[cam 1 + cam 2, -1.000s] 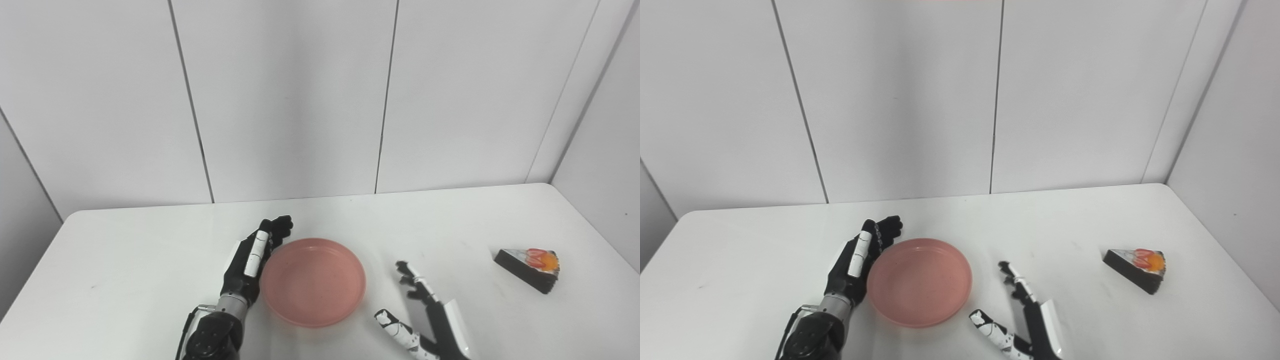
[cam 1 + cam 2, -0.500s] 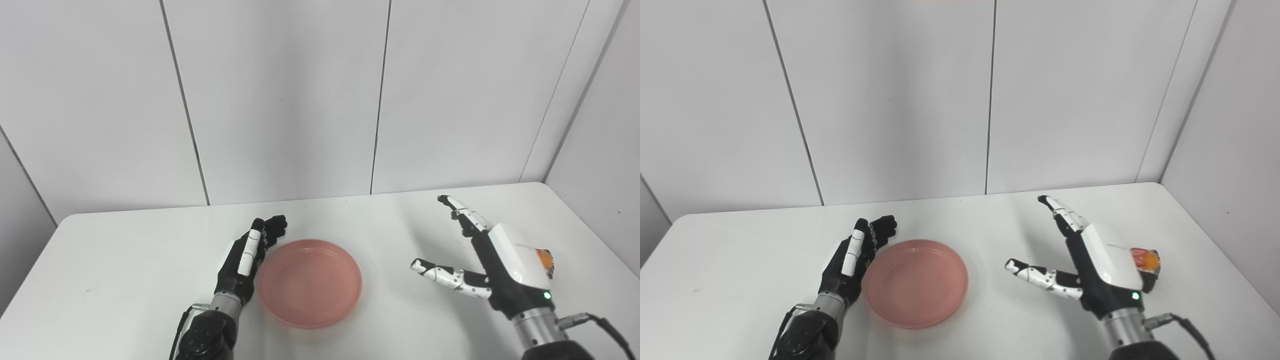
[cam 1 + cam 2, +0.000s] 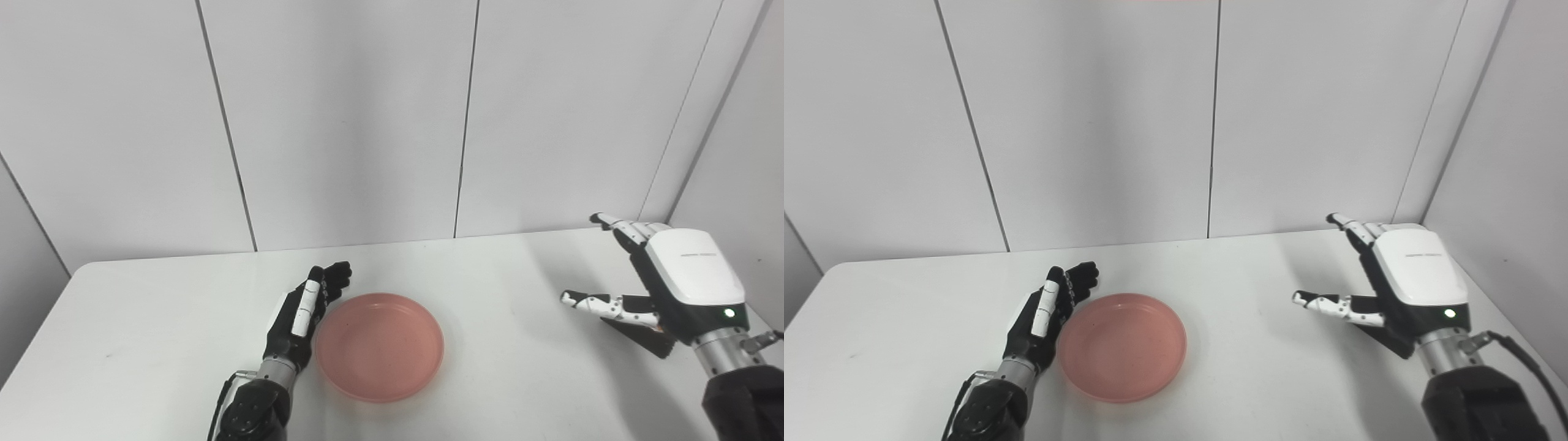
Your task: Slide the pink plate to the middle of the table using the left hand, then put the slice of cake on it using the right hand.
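My left hand (image 3: 303,312) rests on the white desk (image 3: 153,343), fingers stretched out and holding nothing, its edge right against the left rim of the pink plate (image 3: 380,346). The plate lies flat near the middle of the desk. My right hand (image 3: 667,282) hovers over the far right side with fingers and thumb spread wide, gripping nothing. It covers most of the cake slice (image 3: 649,340); only a dark wedge shows beneath my palm, on the desk and well apart from the plate.
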Motion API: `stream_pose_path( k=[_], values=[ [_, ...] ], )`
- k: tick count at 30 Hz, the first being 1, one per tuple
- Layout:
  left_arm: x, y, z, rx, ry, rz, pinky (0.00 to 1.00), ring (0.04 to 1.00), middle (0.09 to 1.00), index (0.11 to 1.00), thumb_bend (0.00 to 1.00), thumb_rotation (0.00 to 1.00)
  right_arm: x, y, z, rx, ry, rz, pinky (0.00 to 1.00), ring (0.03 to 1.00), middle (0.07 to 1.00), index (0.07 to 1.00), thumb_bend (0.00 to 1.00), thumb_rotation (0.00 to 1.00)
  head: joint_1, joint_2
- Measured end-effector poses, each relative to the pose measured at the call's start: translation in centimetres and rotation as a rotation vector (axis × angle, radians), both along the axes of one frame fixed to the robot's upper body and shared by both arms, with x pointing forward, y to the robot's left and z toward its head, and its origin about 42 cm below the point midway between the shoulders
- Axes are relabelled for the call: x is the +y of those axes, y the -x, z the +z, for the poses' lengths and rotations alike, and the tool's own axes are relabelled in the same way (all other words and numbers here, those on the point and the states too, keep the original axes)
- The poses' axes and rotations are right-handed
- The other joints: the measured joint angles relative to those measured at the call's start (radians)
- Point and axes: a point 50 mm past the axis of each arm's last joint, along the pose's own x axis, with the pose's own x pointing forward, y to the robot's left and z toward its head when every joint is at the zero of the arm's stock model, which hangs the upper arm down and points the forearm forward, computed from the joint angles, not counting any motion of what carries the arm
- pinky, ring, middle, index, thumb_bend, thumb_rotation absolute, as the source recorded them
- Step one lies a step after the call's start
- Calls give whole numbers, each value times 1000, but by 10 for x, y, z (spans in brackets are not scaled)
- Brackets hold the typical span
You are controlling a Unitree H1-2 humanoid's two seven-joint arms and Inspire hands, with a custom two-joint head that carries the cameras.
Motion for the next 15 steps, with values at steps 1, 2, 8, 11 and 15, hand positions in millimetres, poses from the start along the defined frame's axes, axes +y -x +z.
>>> stream_pose_path(
  k=[1, 2, 8, 11, 15],
  values=[
    [0, 0, 0, 0, 0, 0, 902, 852, 813, 714, 850, 941, -6, -1, -1, 34, 16, -14, 692, 772, 792, 801, 1000, 784, 0, 0],
    [0, 0, 0, 0, 0, 0, 901, 851, 812, 713, 848, 941, -14, -3, -1, 67, 27, -33, 688, 771, 790, 797, 1000, 770, 0, 0],
    [-1, 1, 0, -1, 5, -5, 905, 852, 818, 722, 847, 936, -57, -15, -24, 179, -46, -127, 604, 725, 777, 771, 1000, 712, 3, 5],
    [-2, 2, 0, 2, 13, -7, 901, 857, 820, 717, 852, 934, -65, -20, -36, 227, -69, -150, 583, 713, 776, 779, 1000, 723, 3, 5],
    [-2, 2, -1, 2, 12, -8, 888, 853, 821, 720, 858, 935, -72, -28, -53, 294, -83, -175, 584, 697, 768, 794, 1000, 688, 9, 6]
  ],
)
